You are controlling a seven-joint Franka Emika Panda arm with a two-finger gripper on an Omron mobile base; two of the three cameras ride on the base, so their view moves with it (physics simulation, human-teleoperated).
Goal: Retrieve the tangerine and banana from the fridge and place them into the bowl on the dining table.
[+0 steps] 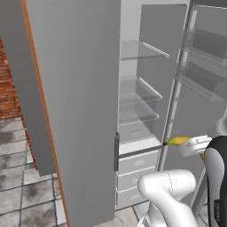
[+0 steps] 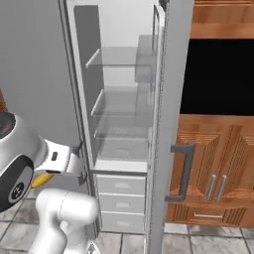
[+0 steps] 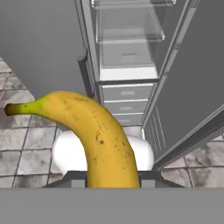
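My gripper (image 1: pixel 191 144) is shut on the banana (image 1: pixel 176 141), a yellow fruit with a dark tip, held in front of the open fridge (image 1: pixel 137 111) at about the height of its top drawer. In the hand view the banana (image 3: pixel 103 135) curves up from between the fingers, its stem pointing left. A bit of the banana (image 2: pixel 42 179) shows under the hand in the right base view, left of the fridge (image 2: pixel 121 114). The glass shelves I can see are bare. The tangerine, the bowl and the dining table are out of view.
The right fridge door stands open, the left one is shut, each with a dark handle (image 2: pixel 183 171). Wooden cabinets (image 2: pixel 218 168) and a dark recess (image 2: pixel 218 74) lie to the right. A brick wall (image 1: pixel 9 88) and tiled floor (image 1: pixel 22 190) lie to the left.
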